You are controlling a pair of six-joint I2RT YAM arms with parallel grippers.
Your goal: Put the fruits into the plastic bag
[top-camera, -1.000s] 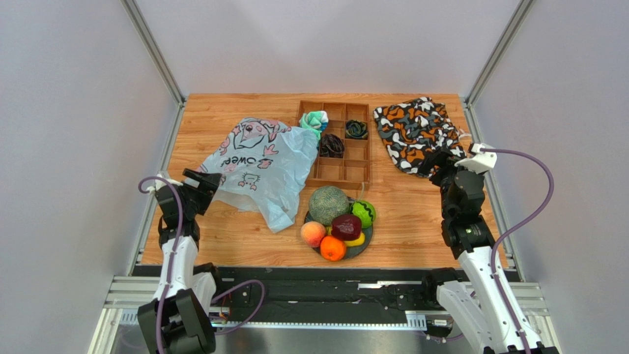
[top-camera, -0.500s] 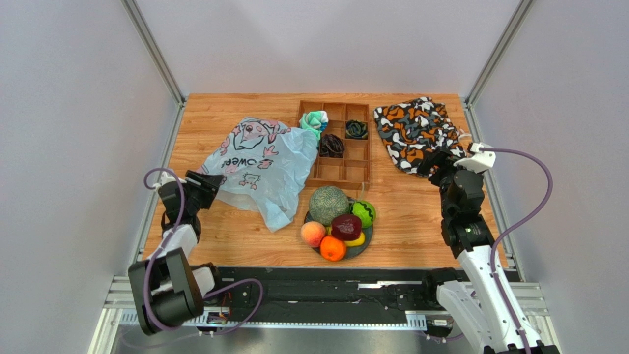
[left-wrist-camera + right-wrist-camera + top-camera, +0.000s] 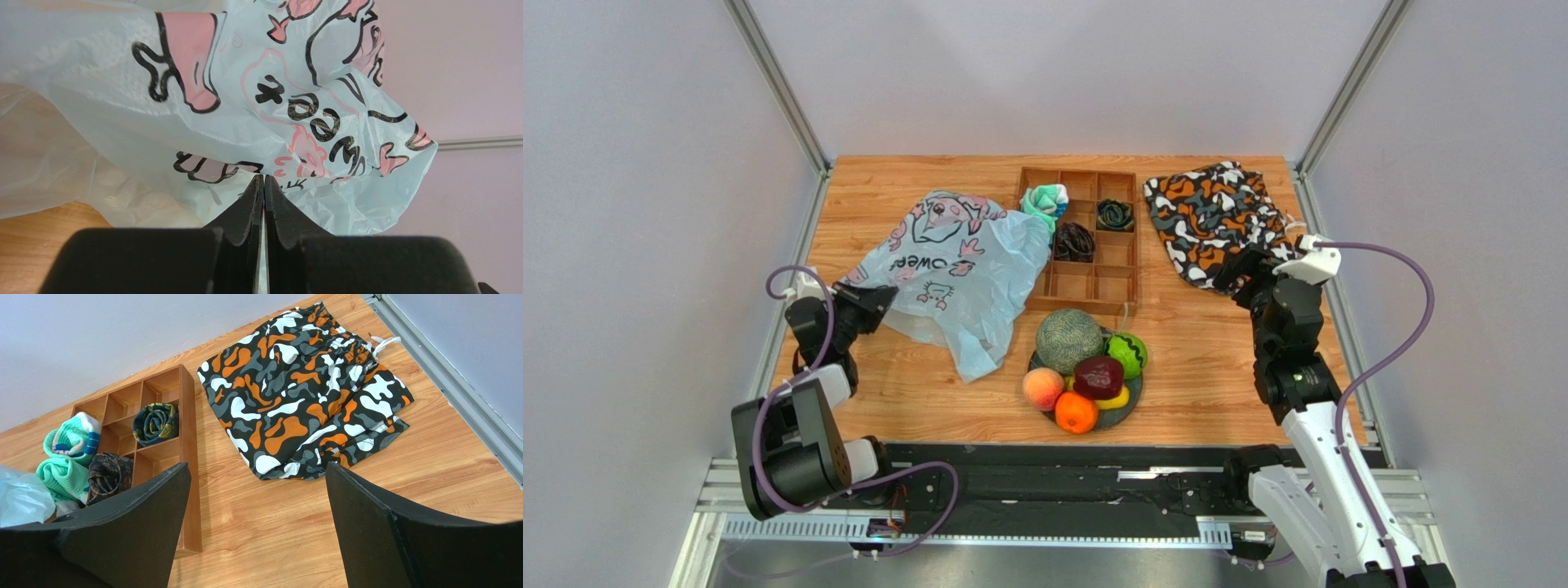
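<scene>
From above, the left gripper (image 3: 876, 298) sits at the bag (image 3: 952, 263), on its near-left edge, with the fruit (image 3: 1085, 368) heaped on a plate (image 3: 1128, 406) just beside. Its wrist view: jaws pinched on thin film. Catch both layers and the mouth won't open, or the film slips free. Right wrist view: the right gripper (image 3: 256, 468) gapes wide and empty near the patterned cloth (image 3: 307, 392).

- Six fruits are counted: melon (image 3: 1069, 339), peach (image 3: 1043, 387), orange (image 3: 1075, 413), red fruit (image 3: 1097, 375), green fruit (image 3: 1125, 354), mango (image 3: 1118, 399).
- One plate (image 3: 1134, 395) is seen.
- One bag (image 3: 952, 263) is seen.
- One tray (image 3: 1100, 292) is counted.
- Four rolled bundles (image 3: 153, 421) are counted.
- One patterned cloth (image 3: 1210, 221) is seen.
- Two grippers are counted: left gripper (image 3: 263, 182), right gripper (image 3: 258, 470).
</scene>
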